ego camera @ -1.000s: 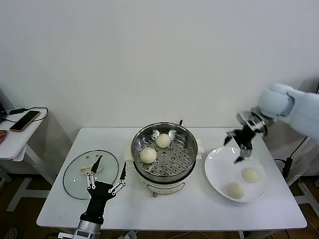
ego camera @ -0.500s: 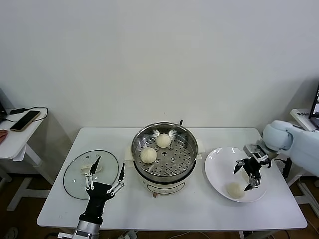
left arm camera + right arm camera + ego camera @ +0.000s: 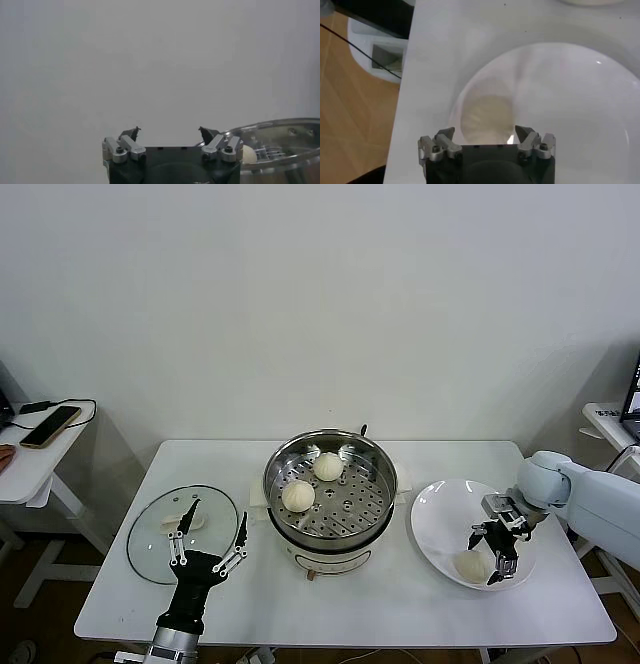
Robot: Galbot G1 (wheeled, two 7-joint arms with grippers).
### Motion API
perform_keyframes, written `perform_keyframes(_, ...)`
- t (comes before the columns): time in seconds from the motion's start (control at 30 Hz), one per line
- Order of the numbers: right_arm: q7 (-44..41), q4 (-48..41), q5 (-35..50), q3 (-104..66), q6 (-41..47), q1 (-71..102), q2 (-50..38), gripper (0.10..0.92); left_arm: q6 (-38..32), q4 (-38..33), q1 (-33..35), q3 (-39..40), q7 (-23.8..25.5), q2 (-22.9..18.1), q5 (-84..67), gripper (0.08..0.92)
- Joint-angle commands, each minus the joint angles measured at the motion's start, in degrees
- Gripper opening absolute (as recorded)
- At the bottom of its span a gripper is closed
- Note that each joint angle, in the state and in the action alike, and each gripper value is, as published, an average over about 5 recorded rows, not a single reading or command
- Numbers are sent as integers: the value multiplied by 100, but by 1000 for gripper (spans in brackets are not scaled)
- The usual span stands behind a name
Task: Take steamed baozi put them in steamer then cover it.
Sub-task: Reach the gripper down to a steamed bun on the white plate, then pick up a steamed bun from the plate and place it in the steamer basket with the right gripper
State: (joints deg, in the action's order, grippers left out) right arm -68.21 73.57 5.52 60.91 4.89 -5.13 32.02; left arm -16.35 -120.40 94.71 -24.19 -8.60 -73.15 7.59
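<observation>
The right hand [image 3: 496, 542] hangs spread over the plate [image 3: 430, 524] at 3 o'clock, straddling a baozi [image 3: 470, 564] to pinch it. Two baozi [image 3: 298, 495] already sit in the open steamer [image 3: 375, 484]. The left hand [image 3: 208, 536], spread, waits by the cover [image 3: 150, 539] at 9 o'clock.

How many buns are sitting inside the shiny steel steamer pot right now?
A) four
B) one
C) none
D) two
D: the head view shows two buns on the perforated tray of the steamer, while the others remain over on the white plate under the right gripper.
</observation>
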Motion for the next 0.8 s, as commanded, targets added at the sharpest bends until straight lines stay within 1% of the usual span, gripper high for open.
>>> perform_keyframes(0.03,25,-149,-77,-195,-19,272,99,822,6,-21,-8,-29,-8,-7,-3,823)
perform_keyframes(0.1,20,-148,-64,-196,-17,262,106,816,10,-31,-10,-37,-8,-8,-5,823)
perform_keyframes(0.17,15,-143,-44,-196,-14,245,106,792,13,-41,-8,-37,-8,-12,-5,823)
perform_keyframes(0.33,-5,-109,-1,-157,-19,148,73,686,15,-53,0,-28,-8,-27,-1,823)
perform_keyframes(0.53,-119,137,63,13,-119,-463,-73,625,23,-98,11,-16,-11,-24,1,823)
perform_keyframes(0.63,-250,320,20,131,-517,-1106,-134,615,30,-129,27,-7,-11,-12,6,823)
perform_keyframes(0.8,-426,560,-9,834,-1834,-2786,111,612,24,-169,59,0,-14,11,16,823)
